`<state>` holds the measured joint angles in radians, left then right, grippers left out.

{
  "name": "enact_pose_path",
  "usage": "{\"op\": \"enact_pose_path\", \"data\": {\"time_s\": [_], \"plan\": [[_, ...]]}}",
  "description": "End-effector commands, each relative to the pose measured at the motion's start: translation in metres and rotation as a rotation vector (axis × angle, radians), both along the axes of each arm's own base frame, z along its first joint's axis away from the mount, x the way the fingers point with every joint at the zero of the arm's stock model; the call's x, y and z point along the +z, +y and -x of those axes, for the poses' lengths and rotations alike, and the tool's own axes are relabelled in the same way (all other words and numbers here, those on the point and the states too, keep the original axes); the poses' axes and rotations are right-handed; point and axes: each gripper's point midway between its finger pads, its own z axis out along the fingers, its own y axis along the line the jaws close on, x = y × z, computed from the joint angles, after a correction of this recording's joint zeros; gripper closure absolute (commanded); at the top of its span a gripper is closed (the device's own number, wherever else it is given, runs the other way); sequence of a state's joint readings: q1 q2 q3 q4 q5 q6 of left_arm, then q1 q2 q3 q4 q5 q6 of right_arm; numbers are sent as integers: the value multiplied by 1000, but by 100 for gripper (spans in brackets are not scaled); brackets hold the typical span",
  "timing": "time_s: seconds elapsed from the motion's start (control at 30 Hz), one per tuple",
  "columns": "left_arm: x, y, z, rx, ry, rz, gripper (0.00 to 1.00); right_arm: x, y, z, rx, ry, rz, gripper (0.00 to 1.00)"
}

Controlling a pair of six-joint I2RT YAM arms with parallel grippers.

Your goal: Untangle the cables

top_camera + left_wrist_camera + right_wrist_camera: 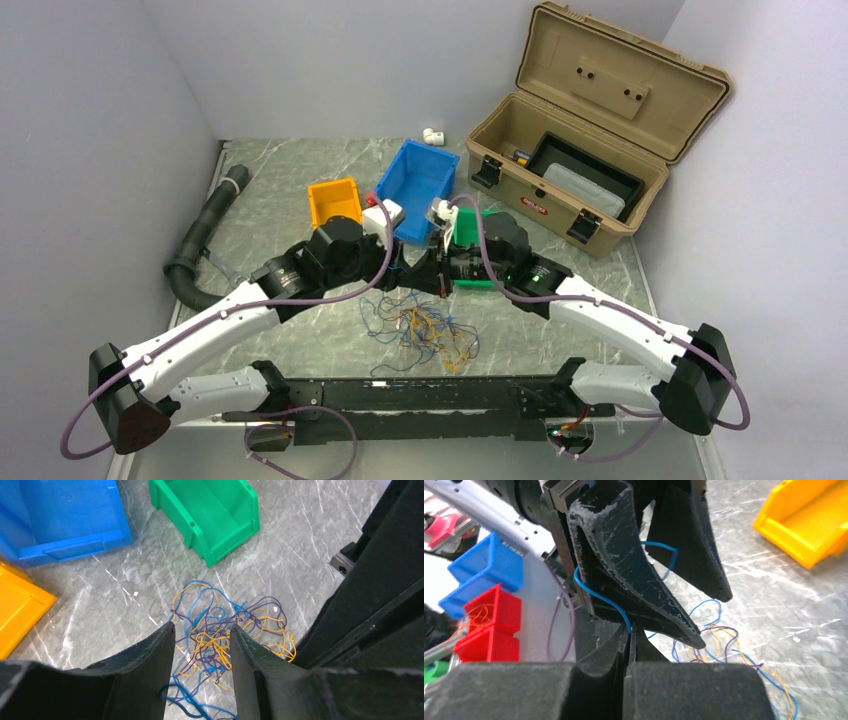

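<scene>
Left wrist view puts the cables [225, 635] in a loose heap on the marbled surface [310, 555], directly below our left end effector [202, 627], whose jaws stand partly open and hold nothing. Our right end effector [629, 635] is pinched closed on one blue cable [596, 596]. We judge that pulling it could drag the whole knot along, since blue, orange and purple strands loop through one another. A green bin [210, 515] sits beyond.
</scene>
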<state>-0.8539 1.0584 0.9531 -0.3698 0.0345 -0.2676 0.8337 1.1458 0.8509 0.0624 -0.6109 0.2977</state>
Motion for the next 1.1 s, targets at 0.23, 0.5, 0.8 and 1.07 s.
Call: {"op": "enact_pose_path", "data": {"time_s": [0.23, 0.5, 0.8, 1.07], "plan": [[-42, 22, -35, 226, 75, 153, 44, 144, -81, -68, -617, -266, -79, 100], [-82, 41, -41, 278, 148, 195, 38, 249, -120, -95, -846, -403, -85, 100], [-69, 39, -37, 214, 103, 188, 32, 289, -136, -118, -966, -472, -101, 100], [-63, 36, -33, 189, 100, 205, 31, 249, -148, -155, -995, -391, -74, 100]]}}
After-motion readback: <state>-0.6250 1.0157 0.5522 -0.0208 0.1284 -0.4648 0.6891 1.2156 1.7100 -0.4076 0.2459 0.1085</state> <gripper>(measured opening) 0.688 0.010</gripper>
